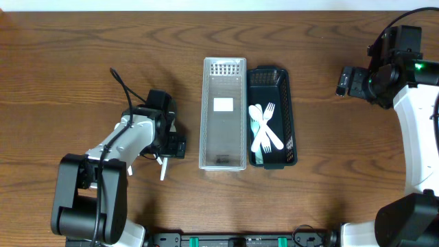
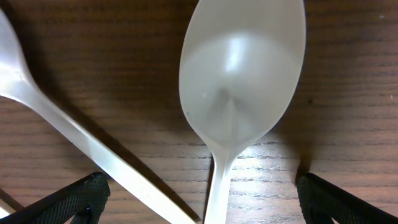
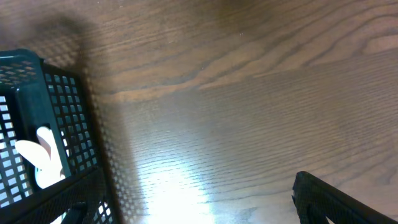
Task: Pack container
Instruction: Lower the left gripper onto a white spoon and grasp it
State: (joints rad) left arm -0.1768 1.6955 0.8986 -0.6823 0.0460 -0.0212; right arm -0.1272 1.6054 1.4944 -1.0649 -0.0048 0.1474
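A white plastic spoon [image 2: 239,81] is laid left of centre on the surface [image 1: 68,68], its handle toward the near edge between the wide-open, empty left fingers [image 2: 68,199], while the right fingers [image 3: 336,199] are likewise spread empty.

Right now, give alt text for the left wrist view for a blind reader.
A white plastic spoon fills the frame on a wooden table, its handle running down into the open left claw. A second white utensil's handle slants across the left.
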